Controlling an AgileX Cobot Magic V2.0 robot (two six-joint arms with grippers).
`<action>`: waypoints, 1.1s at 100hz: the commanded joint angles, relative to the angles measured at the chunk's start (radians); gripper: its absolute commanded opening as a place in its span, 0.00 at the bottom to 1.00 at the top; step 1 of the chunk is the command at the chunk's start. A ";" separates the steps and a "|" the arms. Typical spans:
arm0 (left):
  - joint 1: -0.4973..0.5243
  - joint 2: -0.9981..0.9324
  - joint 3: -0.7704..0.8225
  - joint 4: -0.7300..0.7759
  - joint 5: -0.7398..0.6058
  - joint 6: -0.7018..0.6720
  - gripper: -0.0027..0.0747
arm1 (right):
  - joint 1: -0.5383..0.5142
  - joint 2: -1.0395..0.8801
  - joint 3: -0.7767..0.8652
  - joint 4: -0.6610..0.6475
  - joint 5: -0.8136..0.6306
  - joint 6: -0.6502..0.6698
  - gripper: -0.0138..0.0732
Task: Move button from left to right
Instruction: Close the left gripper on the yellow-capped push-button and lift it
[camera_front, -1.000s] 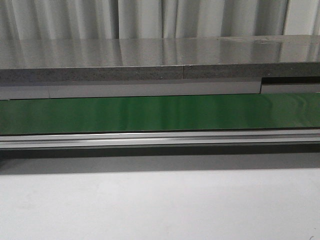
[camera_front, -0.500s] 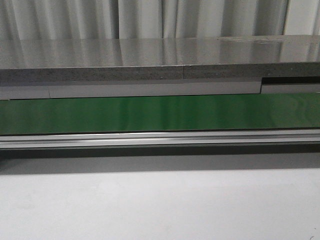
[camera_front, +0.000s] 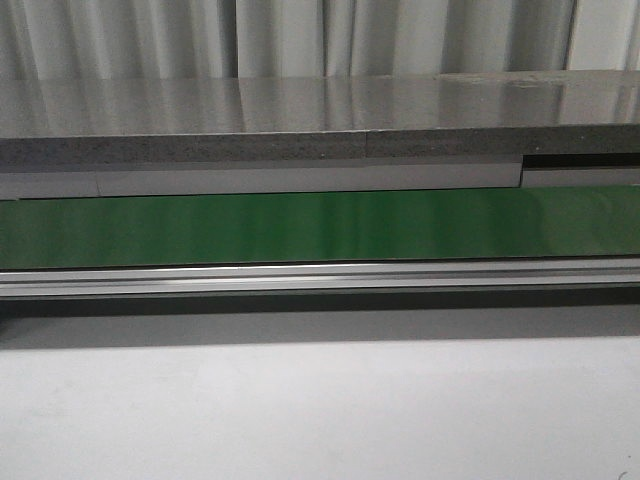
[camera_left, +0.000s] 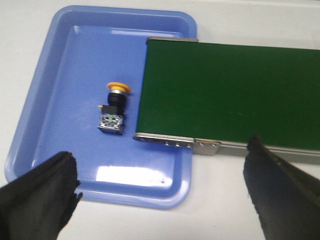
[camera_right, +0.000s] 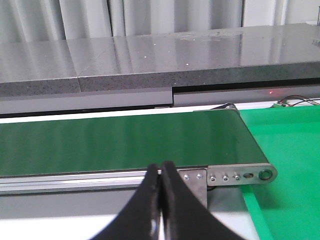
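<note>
Item one, your left gripper (camera_left: 160, 192): fingers (camera_left: 37, 195) spread wide apart, nothing between them, hanging above the near rim of a blue tray (camera_left: 60, 70). Item two, the button (camera_left: 114, 106): lying on its side on the tray floor, yellow cap toward 12 o'clock, black body toward 6, close to the tray's centre and just beside the end of the green belt (camera_left: 225, 95), which overlaps the tray at 3 o'clock. Item three, your right gripper (camera_right: 161, 200): fingers pressed together, holding nothing, poised before the belt's metal side rail (camera_right: 100, 180). Item four, a bright green sheet (camera_right: 285, 165) beyond the belt's other end, at 3 o'clock from that gripper.
</note>
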 joint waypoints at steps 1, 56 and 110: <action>0.059 0.072 -0.087 -0.036 -0.045 0.045 0.88 | 0.003 -0.018 -0.017 -0.006 -0.082 0.000 0.08; 0.337 0.652 -0.300 -0.325 -0.005 0.233 0.88 | 0.003 -0.018 -0.017 -0.006 -0.082 0.000 0.08; 0.361 0.740 -0.300 -0.322 -0.113 0.233 0.88 | 0.003 -0.018 -0.017 -0.006 -0.082 0.000 0.08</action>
